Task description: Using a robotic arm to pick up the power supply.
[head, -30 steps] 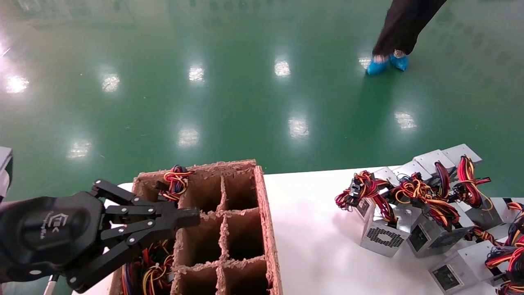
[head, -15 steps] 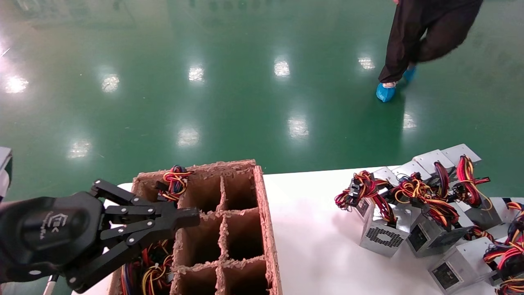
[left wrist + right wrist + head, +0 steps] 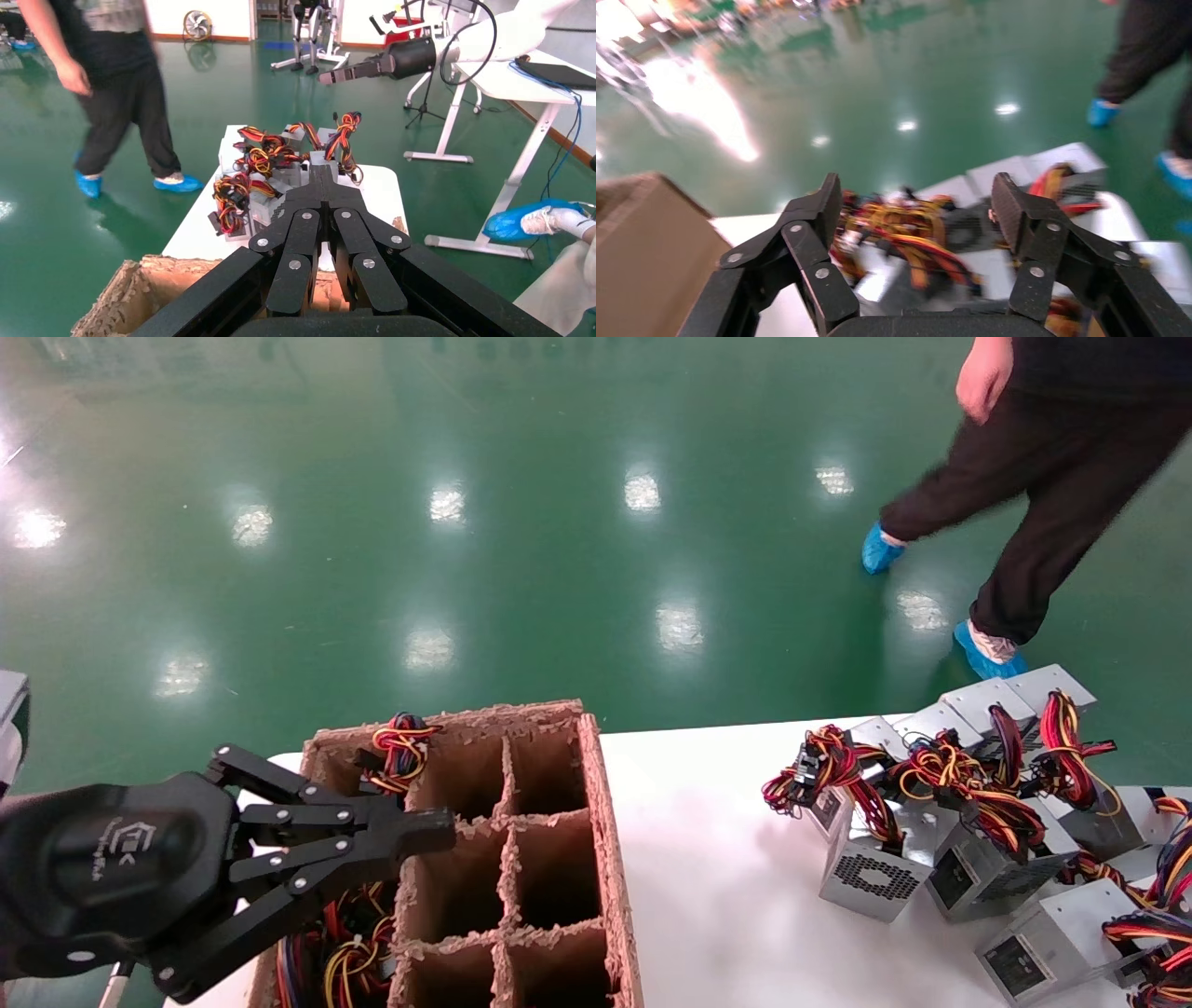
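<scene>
1. Gripper status. My left gripper [image 3: 438, 829] hovers over the far-left of the cardboard divider box [image 3: 605, 840], fingers pressed together, nothing held. My right gripper [image 3: 916, 210] is out of the head view; its wrist cam shows the jaws spread wide, empty, above the pile of units at the right of the table.

2. Target location. Power supplies sit in a cluster at the right side of the white table [image 3: 708, 859], well apart from the divider box. Nearest candidate: the power supply [image 3: 871, 877] at the near-left edge of the cluster, honeycomb grille facing me, wire bundle [image 3: 829, 775] draped over its far side. Other units touch it on the right.

3. Handling, est. Sheet-metal case: rigid, prob. fairly heavy for its size, smooth and likely slippery under the pads. Wires are soft and springy; they give no secure hold and may snag on neighbouring bundles during lift.

4. Grip point, rec. Clamp across two opposite flat case walls, near the middle of the body, clear of wires. Avoid the grille face and the loom. Lift straight up so tangled leads slide free.

5. Markings. Left gripper housing carries a white logo [image 3: 130, 840]; its text is not legible. A dark label on a nearer unit [image 3: 1015, 969] cannot be read.

6. Note. A person [image 3: 1052, 477] walks on the green floor beyond the table's far-right side.
</scene>
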